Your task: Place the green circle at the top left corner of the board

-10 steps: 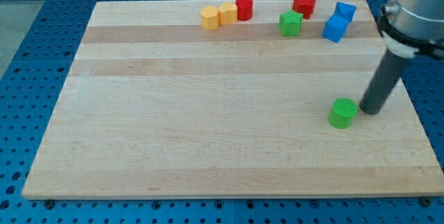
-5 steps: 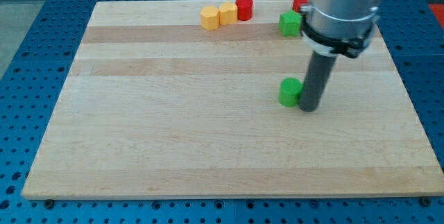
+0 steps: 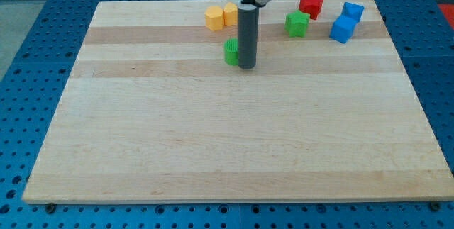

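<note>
- Green circle (image 3: 230, 51) in the board's (image 3: 142, 151) upper middle, just below the two orange blocks (image 3: 220, 15), partly hidden behind the rod.
- My tip (image 3: 247, 66) touching its right side; no gripper, plain rod only, so nothing held.
- Partly done, by judgement: top left corner well apart to the view's left, more leftward and upward pushing needed.
</note>
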